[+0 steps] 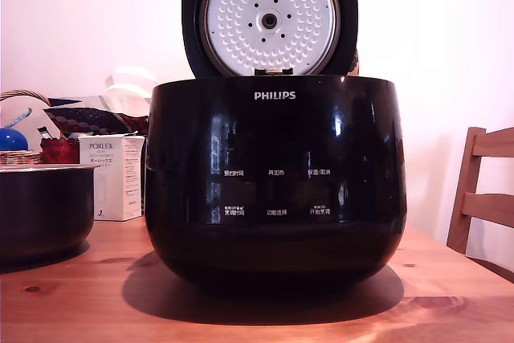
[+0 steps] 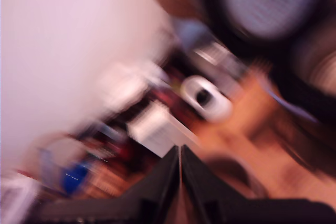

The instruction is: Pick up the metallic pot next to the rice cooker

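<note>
The pot [image 1: 44, 210] sits on the table [image 1: 257, 311] at the exterior view's left, near the big rice cooker [image 1: 275, 178], and the gripper [image 2: 180, 153], pinched tight on nothing, should open wide and come down slowly over its rim.

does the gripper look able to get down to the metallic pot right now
Probably yes. The metallic pot stands apart from the rice cooker, nothing over its rim. But the blurred wrist view shows the gripper with fingers together, so it would need to open first.
</note>
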Controlling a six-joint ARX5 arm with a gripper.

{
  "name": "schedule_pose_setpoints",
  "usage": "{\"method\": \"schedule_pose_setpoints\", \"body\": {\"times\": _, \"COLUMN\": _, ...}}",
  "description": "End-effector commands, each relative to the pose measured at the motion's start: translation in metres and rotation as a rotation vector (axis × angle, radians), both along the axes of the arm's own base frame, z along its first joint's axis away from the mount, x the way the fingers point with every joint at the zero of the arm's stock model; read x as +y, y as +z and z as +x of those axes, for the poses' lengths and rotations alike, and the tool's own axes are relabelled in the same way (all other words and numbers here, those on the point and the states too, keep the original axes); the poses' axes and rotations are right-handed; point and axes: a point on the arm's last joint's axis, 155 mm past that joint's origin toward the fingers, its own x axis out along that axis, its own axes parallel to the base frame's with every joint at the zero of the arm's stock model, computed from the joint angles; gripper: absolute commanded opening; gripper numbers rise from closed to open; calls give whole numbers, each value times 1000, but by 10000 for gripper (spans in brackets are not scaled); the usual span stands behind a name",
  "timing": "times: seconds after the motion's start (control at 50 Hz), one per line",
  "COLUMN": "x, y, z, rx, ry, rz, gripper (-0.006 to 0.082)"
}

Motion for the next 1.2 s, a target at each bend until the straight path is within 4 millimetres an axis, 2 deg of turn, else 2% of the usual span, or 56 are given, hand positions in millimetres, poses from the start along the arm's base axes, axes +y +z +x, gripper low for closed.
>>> {"method": "schedule_pose_setpoints", "body": {"times": 0.0, "x": -1, "y": -26, "z": -4, "rx": 115, "ry": -14, "rz": 41, "gripper": -22}}
{"method": "schedule_pose_setpoints", "body": {"times": 0.12, "x": -4, "y": -65, "z": -23, "rx": 299, "ry": -60, "rz": 82, "gripper": -20}}
{"method": "schedule_pose_setpoints", "body": {"times": 0.18, "x": -7, "y": -79, "z": -30, "rx": 376, "ry": -81, "rz": 93, "gripper": 33}}
{"method": "schedule_pose_setpoints", "body": {"times": 0.32, "x": -3, "y": -100, "z": -31, "rx": 480, "ry": -62, "rz": 136, "gripper": 407}}
{"method": "schedule_pose_setpoints", "body": {"times": 0.36, "x": -2, "y": -103, "z": -26, "rx": 489, "ry": -46, "rz": 143, "gripper": 473}}
{"method": "schedule_pose_setpoints", "body": {"times": 0.4, "x": -1, "y": -106, "z": -23, "rx": 501, "ry": -35, "rz": 159, "gripper": 499}}
{"method": "schedule_pose_setpoints", "body": {"times": 0.64, "x": 7, "y": -133, "z": 0, "rx": 582, "ry": -5, "rz": 268, "gripper": 502}}
{"method": "schedule_pose_setpoints", "body": {"times": 0.8, "x": 11, "y": -145, "z": 18, "rx": 588, "ry": -54, "rz": 355, "gripper": 502}}
{"method": "schedule_pose_setpoints", "body": {"times": 1.18, "x": 41, "y": -183, "z": 72, "rx": 633, "ry": -26, "rz": 400, "gripper": 485}}
